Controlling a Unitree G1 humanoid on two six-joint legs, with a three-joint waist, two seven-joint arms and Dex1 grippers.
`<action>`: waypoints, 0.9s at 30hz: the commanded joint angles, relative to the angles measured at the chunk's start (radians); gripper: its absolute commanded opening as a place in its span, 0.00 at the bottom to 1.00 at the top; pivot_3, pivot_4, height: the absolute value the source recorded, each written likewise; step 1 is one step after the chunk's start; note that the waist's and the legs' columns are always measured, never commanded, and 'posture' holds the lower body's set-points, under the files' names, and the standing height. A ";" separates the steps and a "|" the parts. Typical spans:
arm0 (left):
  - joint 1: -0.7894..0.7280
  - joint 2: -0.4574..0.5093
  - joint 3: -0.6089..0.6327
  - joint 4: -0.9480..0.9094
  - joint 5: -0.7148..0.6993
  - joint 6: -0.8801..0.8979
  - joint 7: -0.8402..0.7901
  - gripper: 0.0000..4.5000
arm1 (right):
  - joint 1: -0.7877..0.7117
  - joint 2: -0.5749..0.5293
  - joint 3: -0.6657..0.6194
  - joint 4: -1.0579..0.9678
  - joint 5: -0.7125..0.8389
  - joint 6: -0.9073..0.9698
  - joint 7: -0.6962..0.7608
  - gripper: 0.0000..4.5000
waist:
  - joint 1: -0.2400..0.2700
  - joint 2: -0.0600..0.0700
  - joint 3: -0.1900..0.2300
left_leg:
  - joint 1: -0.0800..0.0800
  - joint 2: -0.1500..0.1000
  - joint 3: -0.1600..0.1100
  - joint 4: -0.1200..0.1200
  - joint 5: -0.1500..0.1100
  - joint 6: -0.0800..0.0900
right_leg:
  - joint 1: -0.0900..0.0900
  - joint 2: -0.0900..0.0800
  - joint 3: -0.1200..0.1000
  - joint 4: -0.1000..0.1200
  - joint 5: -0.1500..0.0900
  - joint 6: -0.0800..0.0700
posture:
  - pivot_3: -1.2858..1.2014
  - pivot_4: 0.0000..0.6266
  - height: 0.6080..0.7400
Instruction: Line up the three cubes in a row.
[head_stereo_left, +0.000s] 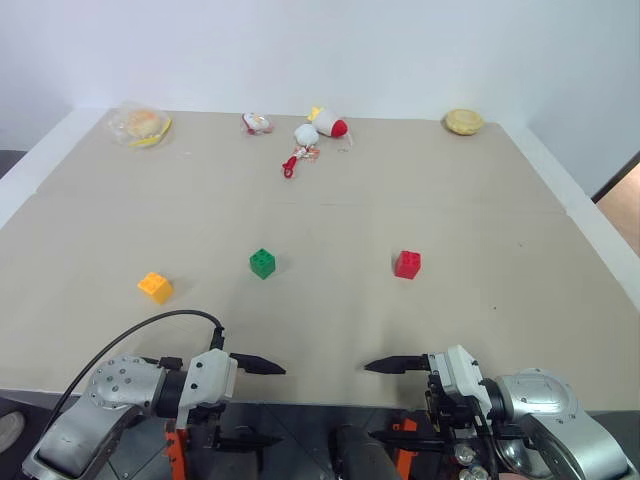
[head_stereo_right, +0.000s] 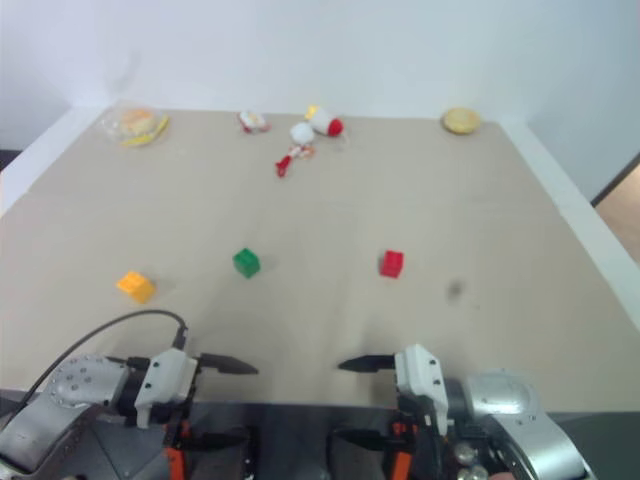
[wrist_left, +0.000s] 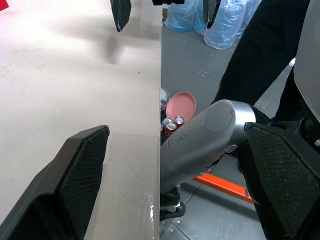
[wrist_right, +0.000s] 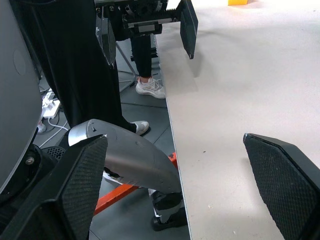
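Three cubes lie apart on the beige table (head_stereo_left: 480, 200): the yellow-orange cube (head_stereo_left: 155, 287) at left, the green cube (head_stereo_left: 262, 263) in the middle, the red cube (head_stereo_left: 407, 264) at right. Both grippers hover at the table's near edge, well short of the cubes, pointing at each other. My left gripper (head_stereo_left: 280, 404) is open and holds nothing. My right gripper (head_stereo_left: 370, 401) is open too, nothing between its fingers. In the right wrist view, the left gripper's fingers (wrist_right: 189, 25) straddle the table edge, and the yellow-orange cube (wrist_right: 237, 2) shows beyond.
Along the far edge lie a bagged yellow food item (head_stereo_left: 140, 125), red-and-white plush toys (head_stereo_left: 320, 125) and a round yellow item (head_stereo_left: 463, 121). A person in dark trousers (wrist_right: 75, 65) stands beside the table. A pink bowl (wrist_left: 180, 105) and cans sit on the floor.
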 joint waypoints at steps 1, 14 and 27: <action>0.014 0.002 0.000 -0.022 0.009 -0.052 -0.007 0.99 | -0.021 -0.001 0.006 -0.002 0.006 -0.010 0.018 1.00 | 0.000 0.000 0.000 | 0.000 0.000 0.000 0.000 0.000 0.000 | 0.000 0.000 0.000 0.000 0.000 0.000 | 0.52 0.24 0.98; -0.023 -0.031 -0.021 0.011 0.021 -0.088 0.007 0.99 | -0.060 -0.007 0.034 0.020 -0.010 0.019 0.028 1.00 | 0.000 0.000 0.000 | 0.000 0.000 0.001 0.000 0.000 0.000 | 0.000 -0.001 0.000 0.000 0.000 0.000 | 0.52 0.24 0.98; -0.323 -0.258 0.036 0.019 -0.138 0.211 0.320 0.99 | -0.603 -0.152 -0.114 0.399 0.113 0.258 0.096 1.00 | -0.004 0.001 0.003 | -0.001 -0.005 -0.001 0.004 0.002 0.003 | 0.001 0.000 0.002 0.000 0.000 0.000 | 0.52 0.24 0.98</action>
